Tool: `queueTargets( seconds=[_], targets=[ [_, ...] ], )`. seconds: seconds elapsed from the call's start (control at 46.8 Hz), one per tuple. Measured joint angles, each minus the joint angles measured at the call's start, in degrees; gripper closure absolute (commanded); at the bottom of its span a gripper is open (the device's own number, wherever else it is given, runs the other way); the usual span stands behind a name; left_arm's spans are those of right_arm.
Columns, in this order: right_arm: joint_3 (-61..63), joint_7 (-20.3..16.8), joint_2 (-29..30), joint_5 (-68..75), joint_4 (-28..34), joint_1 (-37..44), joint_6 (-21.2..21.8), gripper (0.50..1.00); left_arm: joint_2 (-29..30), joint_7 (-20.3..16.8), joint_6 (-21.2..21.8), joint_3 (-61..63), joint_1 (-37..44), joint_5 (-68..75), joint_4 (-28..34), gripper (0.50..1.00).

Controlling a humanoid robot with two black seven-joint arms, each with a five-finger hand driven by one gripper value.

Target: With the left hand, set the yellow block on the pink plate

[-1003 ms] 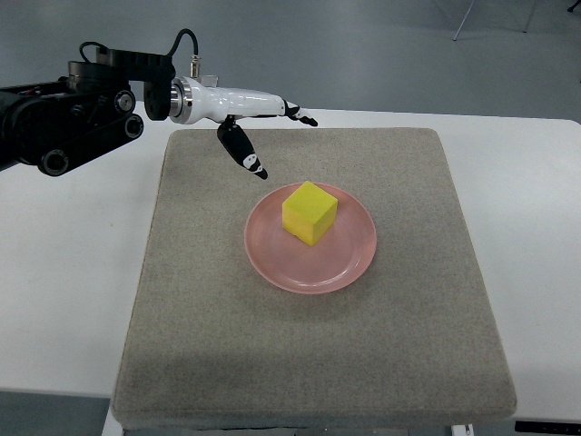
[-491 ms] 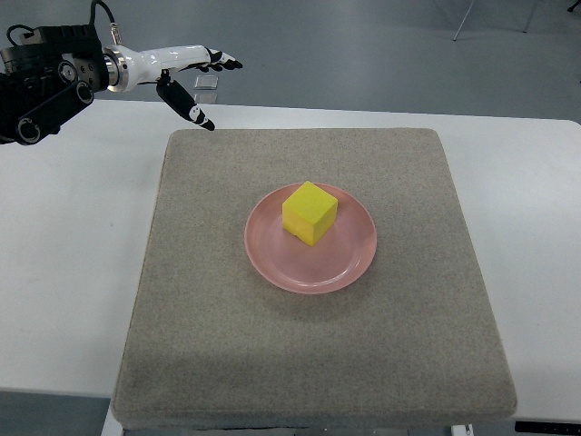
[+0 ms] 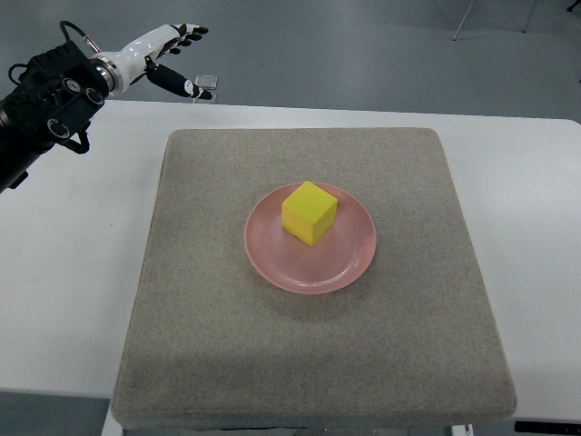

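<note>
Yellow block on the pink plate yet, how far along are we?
Done: the yellow block sits on the pink plate, slightly behind its centre, on the grey mat. In hand: nothing; the left hand is open, up at the far left corner, well clear of the plate. Left: nothing visible with the block; the right arm is out of view.

**Even overhead light, sharp centre**

I see bright, diffuse lighting with no harsh glare. The yellow block [image 3: 310, 213] casts only a faint shadow onto the pink plate [image 3: 349, 262], toward the lower right of it. The grey mat [image 3: 209, 345] shows crisp texture mid-frame and darkens slightly near the bottom edge. The white table [image 3: 64, 272] reads bright but not blown out. The left hand [image 3: 163, 50] in the upper left looks slightly soft.
</note>
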Motion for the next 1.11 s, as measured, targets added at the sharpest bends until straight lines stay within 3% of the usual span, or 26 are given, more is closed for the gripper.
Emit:
queueTargets(
  seconds=[0.363,0.64,0.79,1.11],
  targets=[
    [0.0,0.0,0.0,0.0,0.0,0.0,0.0,0.576,-0.9,-0.5,-2.1,-0.3,2.5,-17.4,-0.4,0.512],
    [0.0,0.0,0.0,0.0,0.0,0.0,0.0,0.576,-1.8,-1.7,-7.4,-11.0,5.4,-19.3,-0.4,0.512],
    [0.0,0.0,0.0,0.0,0.0,0.0,0.0,0.576,-1.8,-5.1,-11.9,-14.8,6.5,-19.3,-0.3,0.512],
    [0.0,0.0,0.0,0.0,0.0,0.0,0.0,0.576,-2.3,-4.7,-11.7,-21.9,7.7,-24.2,0.7,0.512]
  ],
)
